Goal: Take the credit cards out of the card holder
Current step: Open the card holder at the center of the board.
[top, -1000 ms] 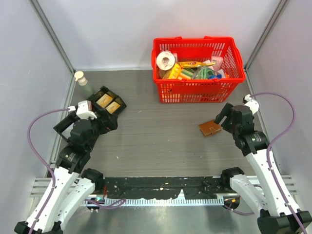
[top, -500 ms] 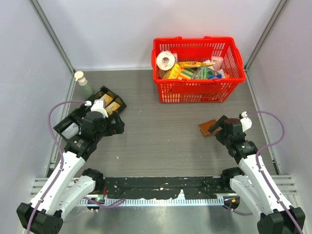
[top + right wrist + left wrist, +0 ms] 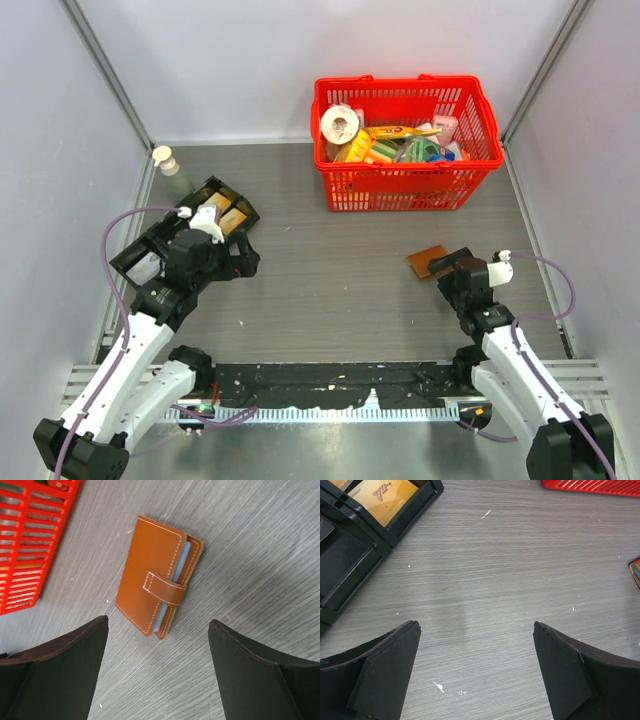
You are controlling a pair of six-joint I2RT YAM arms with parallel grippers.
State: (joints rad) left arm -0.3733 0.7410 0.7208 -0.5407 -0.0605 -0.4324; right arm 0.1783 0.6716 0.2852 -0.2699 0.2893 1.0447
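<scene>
The right end effector (image 3: 158,621) has its two dark fingers spread apart with nothing clamped between them. Just ahead of them, in line with the gap and clear of both fingers, the card holder (image 3: 159,590) lies flat on the grey wood-grain desk (image 3: 330,290). It is a brown leather bifold with pale stitching. It is folded shut with its little tab across the open edge, where a strip of pale blue lining shows. No card can be seen sticking out of it. In the right wrist view, the red plastic basket (image 3: 30,545) stands to the left of this end effector and farther out, apart from the card holder.

The left end effector (image 3: 475,623) is also spread wide and empty, hanging over bare desk. Ahead of it and to its left sits a black compartmented tray (image 3: 350,555). One of the tray's slots holds an orange-gold card (image 3: 387,495) with dark lettering. At the far right edge of the left wrist view, a sliver of the card holder shows, well apart from this end effector.

In the top view, a small bottle (image 3: 168,162) stands beyond the tray, near the back left corner.
</scene>
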